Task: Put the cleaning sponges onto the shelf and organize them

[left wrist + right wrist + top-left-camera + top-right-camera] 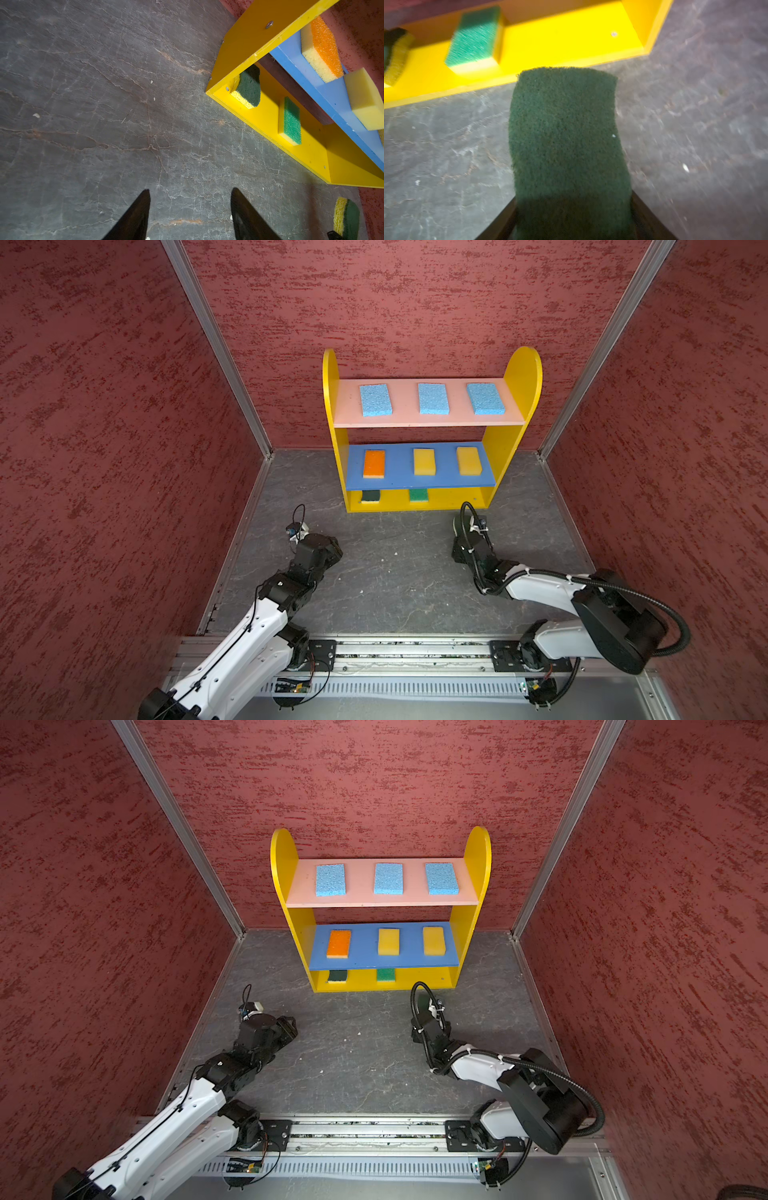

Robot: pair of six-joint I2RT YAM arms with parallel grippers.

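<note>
Sponge, dark green and wavy-edged, is clamped in the right gripper, just in front of the bottom level of the yellow three-level shelf, near its right end. Left gripper hangs over the grey stone-patterned floor, jaws apart, holding nothing.

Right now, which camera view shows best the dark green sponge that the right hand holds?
The right wrist view: the dark green sponge fills its middle, scouring face clear. The left wrist view shows it edge-on at the border. In both top views the right arm mostly hides it.
</note>
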